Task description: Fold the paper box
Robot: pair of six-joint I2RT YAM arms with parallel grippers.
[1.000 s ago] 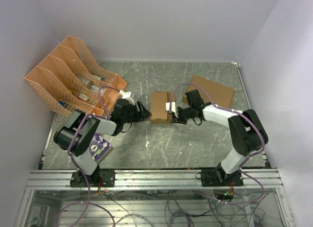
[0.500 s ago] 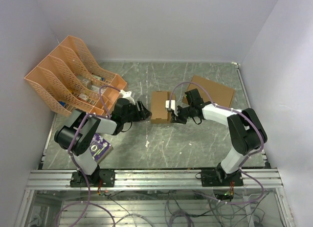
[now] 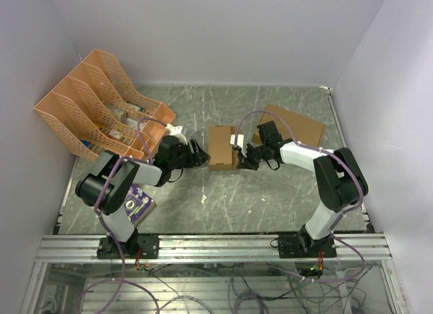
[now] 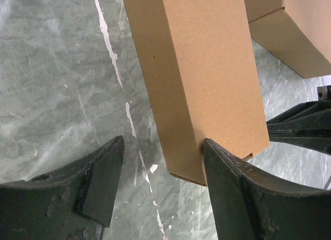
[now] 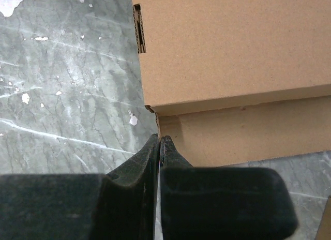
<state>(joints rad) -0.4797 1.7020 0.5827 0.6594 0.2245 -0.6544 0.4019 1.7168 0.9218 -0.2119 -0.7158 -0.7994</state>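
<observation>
At the middle of the table (image 3: 270, 199), the near-finished paper box (image 3: 220, 148) sits between the 2 grippers. Left gripper (image 3: 200, 153) gapes empty, 1 finger (image 4: 232, 198) touching its left wall; right gripper (image 3: 238, 155), closed on nothing, noses its right side, where a flap probably needs pressing home next
</observation>
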